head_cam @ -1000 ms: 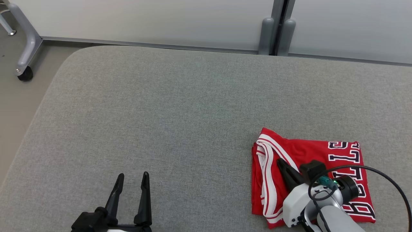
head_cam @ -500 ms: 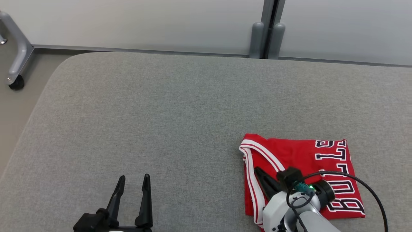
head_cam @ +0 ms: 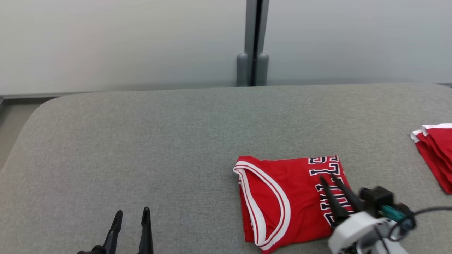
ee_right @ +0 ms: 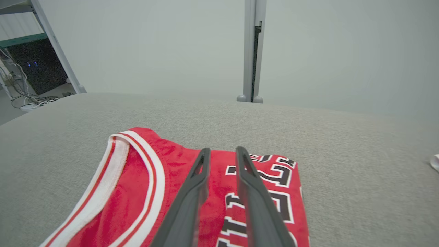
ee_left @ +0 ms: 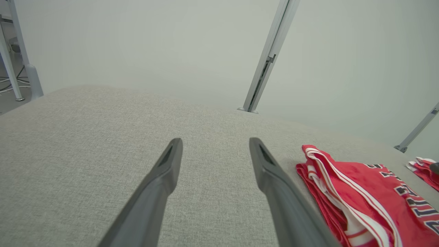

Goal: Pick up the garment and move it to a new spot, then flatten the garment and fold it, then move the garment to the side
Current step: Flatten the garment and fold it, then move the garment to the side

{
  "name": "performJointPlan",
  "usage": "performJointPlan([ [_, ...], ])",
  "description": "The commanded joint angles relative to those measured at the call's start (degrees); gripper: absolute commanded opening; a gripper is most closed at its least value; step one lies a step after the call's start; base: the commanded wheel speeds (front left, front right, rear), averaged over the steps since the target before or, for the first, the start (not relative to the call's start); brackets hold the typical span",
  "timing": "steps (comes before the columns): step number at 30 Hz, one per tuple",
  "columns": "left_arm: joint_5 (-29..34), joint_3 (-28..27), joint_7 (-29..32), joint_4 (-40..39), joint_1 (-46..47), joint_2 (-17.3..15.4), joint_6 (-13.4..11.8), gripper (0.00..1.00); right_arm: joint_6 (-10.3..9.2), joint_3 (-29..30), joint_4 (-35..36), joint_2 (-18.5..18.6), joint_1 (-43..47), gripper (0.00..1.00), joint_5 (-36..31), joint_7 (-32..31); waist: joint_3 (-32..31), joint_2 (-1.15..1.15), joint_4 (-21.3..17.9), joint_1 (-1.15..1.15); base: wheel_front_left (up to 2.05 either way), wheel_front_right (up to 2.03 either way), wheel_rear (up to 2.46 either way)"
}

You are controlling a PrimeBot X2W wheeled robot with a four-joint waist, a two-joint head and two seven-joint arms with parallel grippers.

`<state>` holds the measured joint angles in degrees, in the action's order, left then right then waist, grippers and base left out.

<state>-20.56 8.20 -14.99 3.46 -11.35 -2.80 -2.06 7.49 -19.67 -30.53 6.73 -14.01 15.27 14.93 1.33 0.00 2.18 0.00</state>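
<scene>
Waiting left tool (head_cam: 131,212): down at the front left, fingers spread wide, nothing in between, low over the bare grey top.
Desk (head_cam: 141,141): big, grey and soft-looking, with no things on the whole left half.
Garment (head_cam: 282,197): red top with white edges and dark letters, lying flat on the right half of the desk, near the front, well apart from the left tool.
Garment shape: folded small into a neat block, neck hole on the left side, letters on the right side.
Right tool (head_cam: 327,178): right over the letter side of the garment, fingers a tiny bit apart with a thin gap, pinching nothing as far as can be seen.
Touching or not: not touching, the right tool floats above the cloth.
Other red cloth (head_cam: 436,158): far right, at the edge of the head view, also folded, well apart from the garment.
How far along: near the end, by the look of things.
Done, most likely: picking up, moving to a new spot, making flat, folding.
Left to do, maybe: sliding the garment off to the side, perhaps next to the other red cloth; could also be done already, hard to know from here.
</scene>
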Motion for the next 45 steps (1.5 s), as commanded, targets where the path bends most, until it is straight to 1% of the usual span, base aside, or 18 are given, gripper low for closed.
performJointPlan([
  [1, 0.42, -0.56, -0.24, -0.18, -0.6, -0.23, 0.2, 1.0, 0.01, 1.43, 1.64, 0.7, 1.73, 0.42, -0.42, 0.34, -1.43, 0.0, -1.49, 0.0, 0.0, 0.0, 0.0],
  [2, 0.52, -0.86, -0.24, -0.3, -0.91, -0.22, 0.32, 1.0, 0.01, 3.29, 3.54, 1.55, 3.3, 0.87, -0.85, 0.34, -1.72, 0.0, -1.81, 0.0, 0.0, 0.0, 0.0],
  [3, 0.54, -1.27, -0.24, -0.36, -1.51, -0.2, 0.52, 1.0, 0.01, 6.63, 7.2, 3.36, 6.65, 1.0, -1.44, 0.3, -2.28, 0.0, -2.17, 0.0, 0.0, 0.0, 0.0],
  [6, 0.91, -2.22, -0.24, -0.06, -2.4, -0.23, 0.93, 1.0, 0.01, 12.23, 11.67, 5.4, 11.74, 1.0, -2.43, 0.31, -3.2, 0.0, -2.26, 0.0, 0.0, 0.0, 0.0],
  [9, 1.2, -3.46, -0.24, 0.59, -2.96, -0.23, 1.55, 1.0, 0.01, 17.53, 13.87, 6.16, 16.82, 1.0, -2.61, 0.31, -4.09, 0.0, -1.99, 0.0, 0.0, 0.0, 0.0],
  [11, 1.39, -4.23, -0.24, 1.26, -3.41, -0.19, 1.77, 1.0, 0.01, 20.28, 14.99, 5.75, 19.25, 1.0, -2.22, 0.32, -4.39, 0.0, -1.93, 0.0, 0.0, 0.0, 0.0],
  [13, 1.28, -4.79, -0.24, 1.68, -3.85, -0.22, 1.83, 1.0, 0.01, 21.94, 14.67, 5.65, 21.77, 1.0, -2.89, 0.32, -4.62, 0.0, -1.98, 0.0, 0.0, 0.0, 0.0],
  [17, 1.05, -5.32, -0.24, 1.94, -4.58, -0.21, 2.02, 1.0, 0.01, 23.63, 14.25, 4.83, 23.47, 1.0, -2.78, 0.32, -4.76, 0.0, -2.16, 0.0, 0.0, 0.0, 0.0],
  [23, 1.03, -5.21, -0.24, 1.76, -4.51, -0.21, 2.07, 1.0, 0.01, 23.37, 14.79, 4.06, 23.65, 1.0, -2.81, 0.32, -4.55, 0.0, -2.02, 0.0, 0.0, 0.0, 0.0],
  [26, 1.15, -4.97, -0.24, 1.71, -3.96, -0.22, 2.23, 1.0, 0.01, 22.17, 14.94, 4.02, 22.01, 1.0, -0.97, 0.32, -3.86, 0.0, -1.49, 0.0, 0.0, 0.0, 0.0],
  [28, 1.19, -4.74, -0.24, 1.49, -3.51, -0.21, 2.2, 1.0, 0.01, 20.1, 13.84, 4.54, 20.36, 1.0, 1.5, 0.3, -3.19, 0.0, -1.13, 0.0, 0.0, 0.0, 0.0],
  [31, 1.59, -4.28, -0.24, 1.47, -2.9, -0.22, 2.28, 1.0, 0.01, 15.47, 12.99, 6.35, 15.56, 1.0, 7.33, -4.76, -1.86, 0.0, -0.45, 0.0, 0.0, 0.0, 0.0],
  [35, 2.11, -3.82, -0.24, 1.58, -1.25, -0.22, 2.53, 1.0, 0.01, 10.92, 10.83, 8.99, 8.82, 1.0, 14.55, -16.25, 0.88, 0.0, 0.93, 0.0, 0.0, 0.0, 0.0],
  [37, 2.07, -3.48, -0.24, 1.76, -0.47, -0.21, 2.66, 1.0, 0.01, 9.57, 9.03, 10.1, 5.9, 1.0, 17.11, -21.06, 2.2, 0.0, 1.87, 0.0, 0.0, 0.0, 0.0],
  [39, 1.87, -3.0, -0.24, 1.88, 0.2, -0.22, 2.64, 1.0, 0.01, 8.58, 6.59, 11.13, 3.68, 1.0, 18.2, -25.04, 3.32, 0.0, 2.9, 0.0, 0.0, 0.0, 0.0],
  [40, 1.73, -2.8, -0.24, 1.9, 0.57, -0.22, 2.53, 1.0, 0.01, 8.23, 5.6, 11.47, 2.64, 1.0, 18.46, -26.4, 3.83, 0.0, 3.39, 0.0, 0.0, 0.0, 0.0],
  [42, 1.37, -2.43, -0.24, 1.88, 1.45, -0.21, 2.24, 1.0, 0.01, 7.96, 3.26, 10.93, 1.11, 1.0, 20.18, -29.07, 4.71, 0.0, 4.2, 0.0, 0.0, 0.0, 0.0],
  [45, 1.13, -1.96, -0.24, 1.67, 2.14, -0.22, 2.03, 1.0, 0.01, 6.9, 0.91, 11.18, -0.88, 1.0, 22.53, -31.55, 5.88, 0.0, 4.85, 0.0, 0.0, 0.0, 0.0],
])
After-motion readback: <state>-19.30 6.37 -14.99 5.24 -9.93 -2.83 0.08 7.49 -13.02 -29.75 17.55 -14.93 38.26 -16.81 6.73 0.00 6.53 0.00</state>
